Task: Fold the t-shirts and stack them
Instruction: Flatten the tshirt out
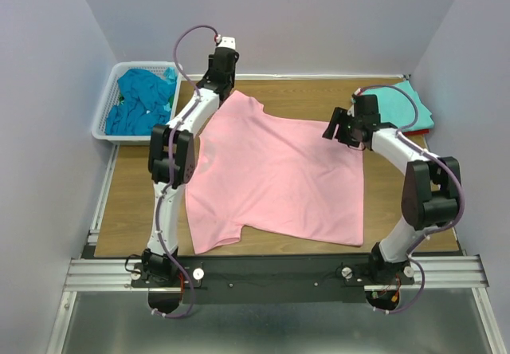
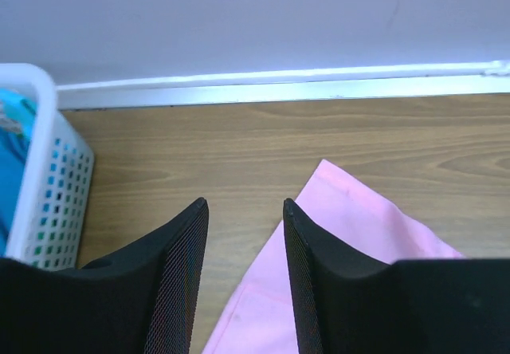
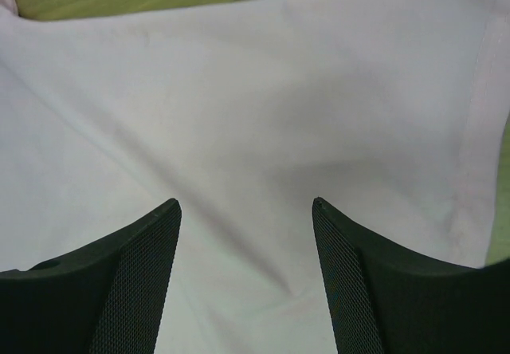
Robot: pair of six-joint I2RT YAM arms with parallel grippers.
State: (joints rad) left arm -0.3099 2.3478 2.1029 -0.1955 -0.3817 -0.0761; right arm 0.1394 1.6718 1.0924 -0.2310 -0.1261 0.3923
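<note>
Wood-grain bench [image 1: 135, 202] between plain pale walls. A smooth light pink t-shirt [image 1: 279, 178] lies spread flat at centre frame. My left hand [image 2: 245, 206], fingers spread and empty, is at the shirt's upper-left corner. My right hand [image 3: 245, 204], also spread, hangs over its upper-right part. Upper left, a white lattice basket [image 1: 102, 123] holds crumpled teal t-shirts [image 1: 139, 103]. Upper right lies a folded aqua t-shirt [image 1: 414, 107].

Wooden surface [image 1: 131, 202], with a metal rail [image 2: 279, 89] along its far edge. Pink t-shirt [image 1: 279, 178] is spread flat across the middle: sleeves on the left side, hem on the right, a few soft creases. White lattice basket [image 1: 106, 107] sits at the far-left corner, just beside the shirt's far sleeve but not touching it. Folded aqua t-shirt [image 1: 414, 107] is in the far-right corner, with the edge of a red t-shirt [image 1: 421, 132] showing under it. Bare wood shows left of the pink shirt and beyond it.
</note>
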